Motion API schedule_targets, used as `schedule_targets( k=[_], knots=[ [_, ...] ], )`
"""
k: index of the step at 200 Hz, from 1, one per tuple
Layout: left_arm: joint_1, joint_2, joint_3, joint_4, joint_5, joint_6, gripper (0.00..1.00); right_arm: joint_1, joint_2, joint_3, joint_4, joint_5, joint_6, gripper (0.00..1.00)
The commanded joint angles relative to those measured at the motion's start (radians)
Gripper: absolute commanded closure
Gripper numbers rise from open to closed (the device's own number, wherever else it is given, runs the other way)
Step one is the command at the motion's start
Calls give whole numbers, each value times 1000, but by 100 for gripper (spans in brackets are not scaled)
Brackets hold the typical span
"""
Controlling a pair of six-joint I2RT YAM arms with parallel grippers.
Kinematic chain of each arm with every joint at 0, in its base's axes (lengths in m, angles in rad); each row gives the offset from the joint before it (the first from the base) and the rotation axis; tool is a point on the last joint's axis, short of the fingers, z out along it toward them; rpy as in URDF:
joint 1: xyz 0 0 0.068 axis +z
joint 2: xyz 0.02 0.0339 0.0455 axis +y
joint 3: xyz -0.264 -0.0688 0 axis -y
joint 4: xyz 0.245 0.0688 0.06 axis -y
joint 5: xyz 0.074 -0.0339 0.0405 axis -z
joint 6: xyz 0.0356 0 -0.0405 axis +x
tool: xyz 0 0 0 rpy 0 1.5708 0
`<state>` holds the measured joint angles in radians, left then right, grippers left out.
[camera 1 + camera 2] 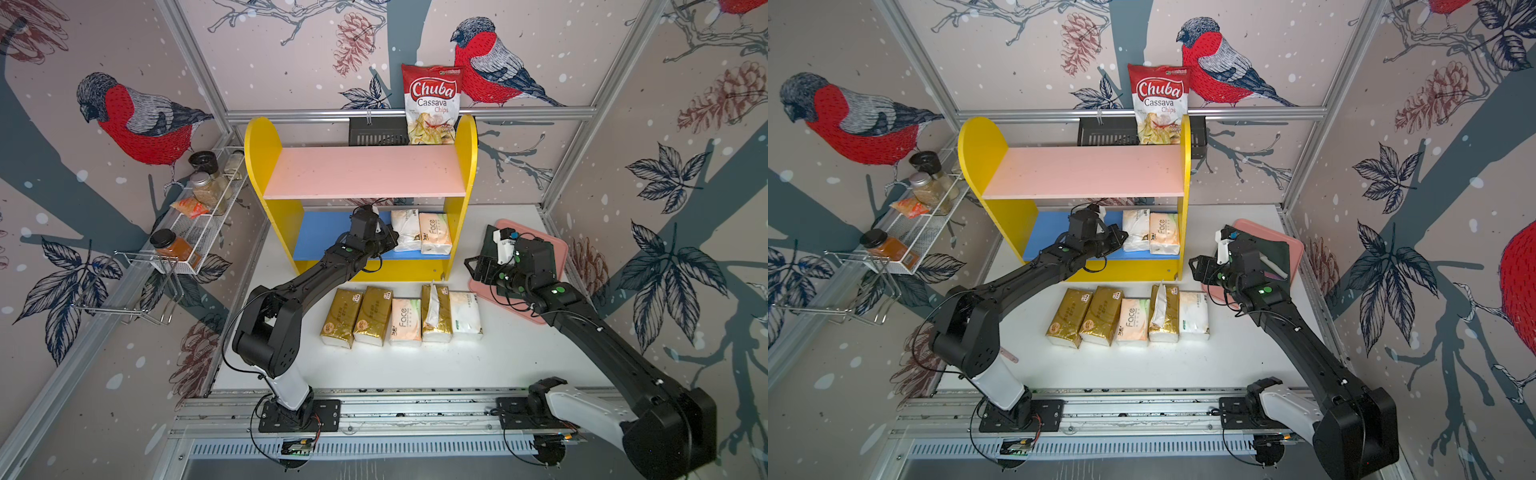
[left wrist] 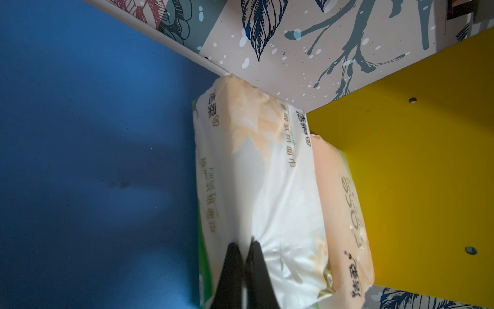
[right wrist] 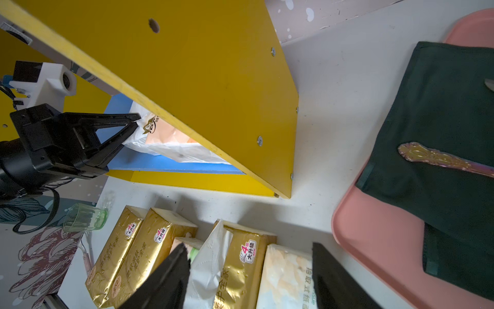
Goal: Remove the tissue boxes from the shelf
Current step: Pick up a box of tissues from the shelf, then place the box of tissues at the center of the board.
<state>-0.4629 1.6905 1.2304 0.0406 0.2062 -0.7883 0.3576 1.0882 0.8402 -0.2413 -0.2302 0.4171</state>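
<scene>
Bird-and-pinecone wallpaper (image 1: 291, 62) covers every wall I can see, framed in aluminium bars. The floor of the cell is a white tabletop (image 1: 519, 357), with a metal rail (image 1: 395, 409) along the bottom of the frame carrying both arm bases.

The shelf (image 1: 257, 158) stands at centre, close to the back wall, its pink upper board (image 1: 365, 172) above its blue lower board (image 1: 320, 232). At the right end of the blue board a white pack (image 1: 405, 226) and a Face pack (image 1: 435, 232) lie side by side, touching, the Face pack against the yellow side. My left gripper (image 2: 244, 243) reaches in under the pink board. Its fingers are pressed together on a pucker of the white pack's wrapper at the near end, and the pack lies on the blue board.

Below the shelf in the frame, five tissue packs (image 1: 405, 322) lie in a row on the tabletop: two gold, a Face one, a gold one with a tissue sticking out, and a white one.

My right gripper (image 3: 250, 246) hangs at the right of the frame, between the shelf's side and a pink tray (image 3: 374, 240), jaws wide apart. A dark green cloth (image 3: 441, 120) lies on the tray with an ornate metal handle (image 3: 441, 157) on it.

At upper centre a Chuba chips bag (image 1: 432, 104) stands in a black basket (image 1: 374, 131) behind the shelf. At the left a wire spice rack (image 1: 203, 237) holds jars (image 1: 208, 189).
</scene>
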Motion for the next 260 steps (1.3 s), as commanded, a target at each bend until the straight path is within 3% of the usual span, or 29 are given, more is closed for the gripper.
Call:
schedule_targets(
  k=[1,79,178,213,260],
  knots=[
    [-8,-15,1,-22,10,15,100,-2,-8,-3,19,-14,-17,26],
    [-6,-176,3,-154,-58,88,100,-2,-7,-23,45,-42,-4,26],
    [24,-631,-51,-807,-280,194,100,10,35,-23,109,-78,17,26],
    [151,-682,-40,-1025,-315,211,100,17,67,-9,124,-84,14,26],
    [259,-656,-41,-1099,-313,270,100,19,109,9,145,-107,9,26]
  ],
)
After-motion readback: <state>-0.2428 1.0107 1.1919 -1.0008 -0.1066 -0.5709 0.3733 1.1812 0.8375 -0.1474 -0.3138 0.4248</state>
